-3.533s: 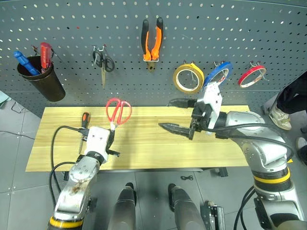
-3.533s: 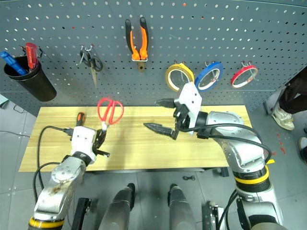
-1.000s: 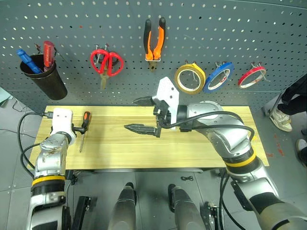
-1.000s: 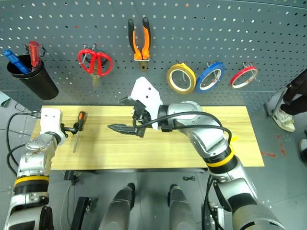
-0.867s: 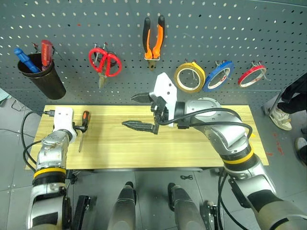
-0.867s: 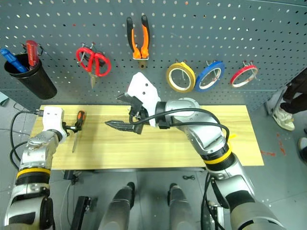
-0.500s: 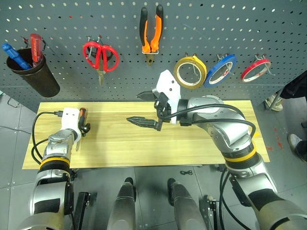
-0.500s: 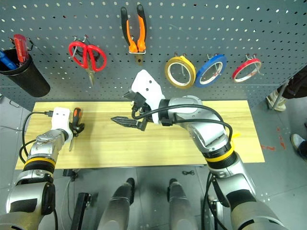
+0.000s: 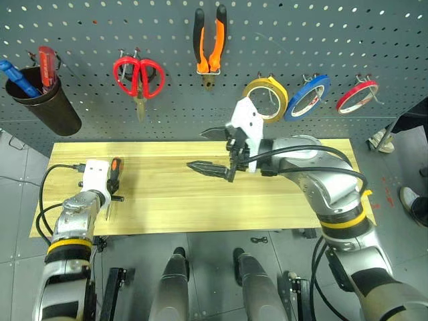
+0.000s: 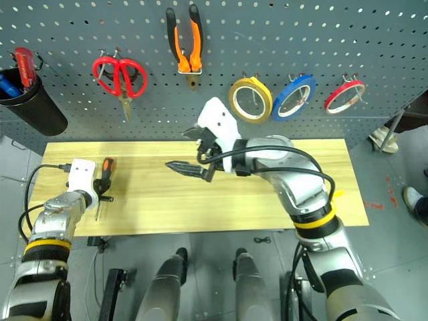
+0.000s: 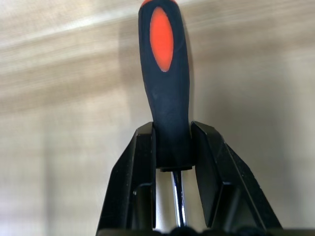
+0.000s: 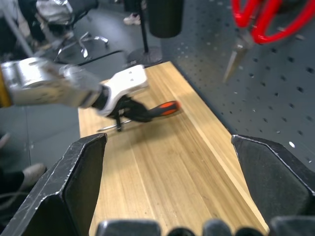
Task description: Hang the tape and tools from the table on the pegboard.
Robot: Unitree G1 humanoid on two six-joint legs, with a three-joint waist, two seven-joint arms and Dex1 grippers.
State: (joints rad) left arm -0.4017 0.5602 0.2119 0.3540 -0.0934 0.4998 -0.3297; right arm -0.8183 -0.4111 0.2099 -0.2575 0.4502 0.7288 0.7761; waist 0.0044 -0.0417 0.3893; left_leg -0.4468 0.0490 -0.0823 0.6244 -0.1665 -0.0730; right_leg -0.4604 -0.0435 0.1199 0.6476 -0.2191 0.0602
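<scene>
Your left gripper (image 11: 172, 147) is squeezing the low end of the screwdriver (image 11: 165, 73) handle, which points straight ahead from the fingers, while your right gripper (image 9: 215, 150) hangs wide open, far off.

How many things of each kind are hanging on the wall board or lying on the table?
Tape rolls: 3, yellow, blue, red
Scissors: 2, red-handled scissors; a black-handled pair hangs behind it
Pliers: 1, orange-and-black pliers
Screwdrivers: 3, two in the black cup, blue and red, plus screwdriver on the table
Cups: 1
Total: 10
</scene>
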